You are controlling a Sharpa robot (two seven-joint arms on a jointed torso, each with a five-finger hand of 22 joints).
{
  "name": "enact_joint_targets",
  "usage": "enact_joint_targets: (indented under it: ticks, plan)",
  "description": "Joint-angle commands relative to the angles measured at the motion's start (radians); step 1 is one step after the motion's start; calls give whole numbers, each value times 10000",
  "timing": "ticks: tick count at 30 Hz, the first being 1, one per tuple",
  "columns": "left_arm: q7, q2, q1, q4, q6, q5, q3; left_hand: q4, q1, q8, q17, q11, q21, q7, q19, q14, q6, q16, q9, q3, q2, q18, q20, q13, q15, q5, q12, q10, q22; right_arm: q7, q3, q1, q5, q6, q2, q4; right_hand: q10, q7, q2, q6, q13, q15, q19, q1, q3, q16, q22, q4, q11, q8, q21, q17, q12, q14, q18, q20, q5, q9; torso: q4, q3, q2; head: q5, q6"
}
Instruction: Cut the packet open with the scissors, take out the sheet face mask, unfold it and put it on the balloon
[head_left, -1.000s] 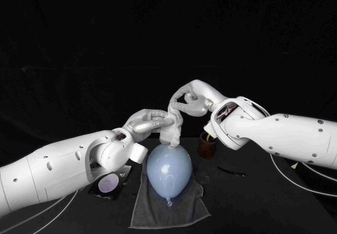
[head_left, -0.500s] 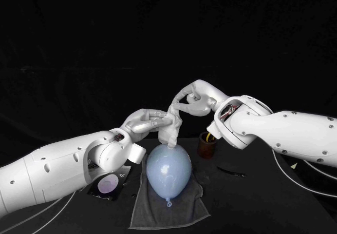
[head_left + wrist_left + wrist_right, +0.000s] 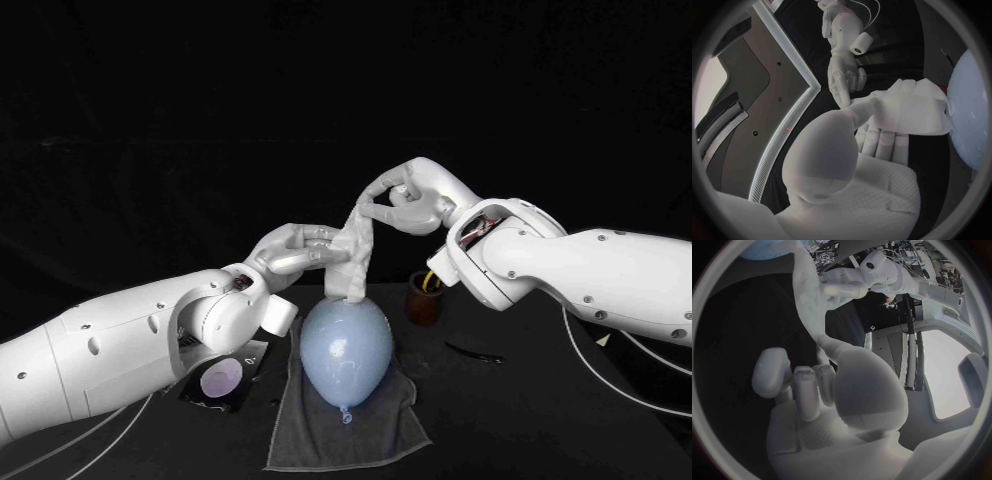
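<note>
— Above the balloon, what have my hands got?

— Your right hand (image 3: 404,197) is the higher one. It pinches the top end of the sheet face mask (image 3: 355,250) between thumb and a finger, with the other fingers curled in. Your left hand (image 3: 300,250) sits lower and closes round the middle of the same strip.

— How does the mask lie?

— It runs as a narrow, bunched band slanting down from your right hand, past your left, to the far end of the balloon (image 3: 346,345). Its lower tip touches the balloon.

— And round that?

— You have the balloon lying on a grey cloth (image 3: 310,435), knot toward you. A brown cup (image 3: 421,300) stands just beside it, under your right arm. A dark packet (image 3: 219,378) lies on the black table (image 3: 577,430) beside the cloth, beneath your left arm.
</note>
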Motion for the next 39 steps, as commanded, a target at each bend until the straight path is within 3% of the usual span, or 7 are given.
enact_joint_targets:
  ticks: [1,7,11,15,19,34,39]
  plan:
    - [-91,16,16,24,704,-171,13,-50,-516,-185,11,182,-260,220,-622,-696,-485,-7,-76,53,-269,-404,332,-17,283,-24,-159,-573,-98,378,22,12,326,-590,-25,88,593,-35,39,68,2046,-53,-6,13,49,35,1539,-7,-90,69,36,2627,26,1064,-14,1,29,17,2,-8,0,-4,3]
    - [-141,24,16,36,1023,-414,14,628,-1852,122,292,425,-1881,402,-1495,-2244,-1189,528,98,-594,-925,-267,1218,105,661,-59,155,-1541,-1174,408,34,26,406,-610,-50,146,606,-36,36,65,2064,-55,-1,12,60,35,1542,-26,-92,96,48,2627,50,1064,-16,-1,29,32,4,-15,2,-16,26]
    - [-123,22,19,18,992,-475,17,1192,-2403,348,363,521,-2779,498,-2068,-3036,-1494,738,217,-1639,-1277,-175,1525,151,812,-55,407,-1939,-1789,393,37,31,445,-546,-67,169,611,-37,35,64,2069,-56,1,11,64,35,1543,-34,-93,108,55,2627,57,1064,-17,-1,29,39,7,-15,2,-13,30]
    - [-68,27,58,-16,905,-492,37,1895,-1927,937,480,601,-3615,501,-2128,-3732,-1883,1548,472,-3293,-957,-96,1555,285,851,-59,1157,-2433,-2474,372,38,34,487,-475,-79,186,617,-38,33,64,2078,-56,5,10,65,35,1546,-39,-94,116,65,2627,69,1064,-18,-2,29,43,5,-12,3,-2,59]
    - [30,57,109,-41,749,-438,66,2245,-1827,1217,459,538,-3725,497,-1821,-3822,-1831,1915,554,-3789,-782,-69,1560,336,840,-61,1529,-2515,-2613,347,38,35,515,-404,-81,190,615,-38,32,64,2076,-56,5,8,65,35,1546,-41,-94,121,66,2627,65,1064,-18,-2,29,46,6,-11,6,9,72]
    - [719,167,273,-227,275,93,140,2769,-1192,1426,175,173,-3619,54,-539,-3429,-831,2509,405,-3506,-147,263,1544,304,538,-62,2184,-2106,-2749,300,36,36,561,-171,-16,123,623,-39,28,62,2086,-57,0,4,65,35,1542,-49,-94,134,49,2627,80,1064,-15,-3,28,53,1,-9,1,32,141]
    - [663,158,304,-304,302,163,147,3268,-1099,1177,-122,31,-3430,-46,368,-2570,-172,2661,114,-2866,-203,699,1537,79,325,-57,2154,-1723,-2802,324,35,35,568,-216,-28,128,623,-39,28,62,2086,-57,0,4,65,35,1542,-49,-94,134,49,2627,80,1064,-15,-3,28,53,10,-6,4,26,132]
